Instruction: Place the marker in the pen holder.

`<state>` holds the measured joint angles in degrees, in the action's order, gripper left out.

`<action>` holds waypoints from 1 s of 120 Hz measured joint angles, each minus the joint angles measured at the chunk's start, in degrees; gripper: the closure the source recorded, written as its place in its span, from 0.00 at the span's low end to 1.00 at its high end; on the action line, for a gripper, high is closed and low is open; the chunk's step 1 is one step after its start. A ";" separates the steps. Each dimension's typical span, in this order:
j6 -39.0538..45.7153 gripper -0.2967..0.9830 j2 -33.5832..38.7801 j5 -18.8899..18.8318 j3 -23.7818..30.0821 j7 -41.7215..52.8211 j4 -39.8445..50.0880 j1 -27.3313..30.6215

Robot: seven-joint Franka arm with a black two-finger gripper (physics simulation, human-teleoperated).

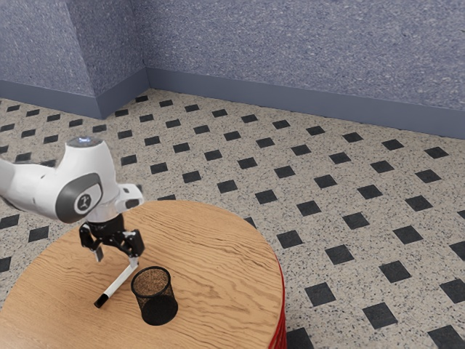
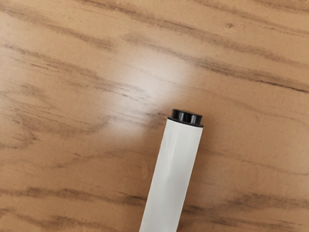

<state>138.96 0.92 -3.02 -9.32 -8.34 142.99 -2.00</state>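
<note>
The gripper [image 1: 117, 259] is low over the round table, its two fingers spread apart with a gap between them. A white marker [image 1: 119, 279] with a black cap lies slantwise on the wood; its far end is close by the fingertip on the exterior view's right, and its cap points toward the viewer. In the wrist view, the white barrel of the marker [image 2: 171, 169] ends in a small black plug. The black mesh pen holder [image 1: 155, 297] stands upright beside the marker, toward the exterior view's right, apart from it.
The wooden tabletop [image 1: 225, 254] has a curved edge and a red side at the exterior view's right. Beyond it lies a tiled floor [image 1: 327, 182], backed by blue-grey walls.
</note>
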 joint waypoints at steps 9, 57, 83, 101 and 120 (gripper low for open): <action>1.66 0.24 -0.44 -0.04 0.00 1.83 0.19 0.52; 6.28 0.24 -4.51 0.50 0.09 8.58 0.38 -0.24; 7.90 0.31 -5.69 2.70 0.09 10.73 0.20 -0.42; 8.50 0.53 -5.69 3.98 0.09 11.77 0.20 -0.37; 8.80 0.62 -5.75 4.60 0.09 12.58 0.20 -0.40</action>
<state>147.76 -4.83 1.58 -9.23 4.24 143.19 -2.40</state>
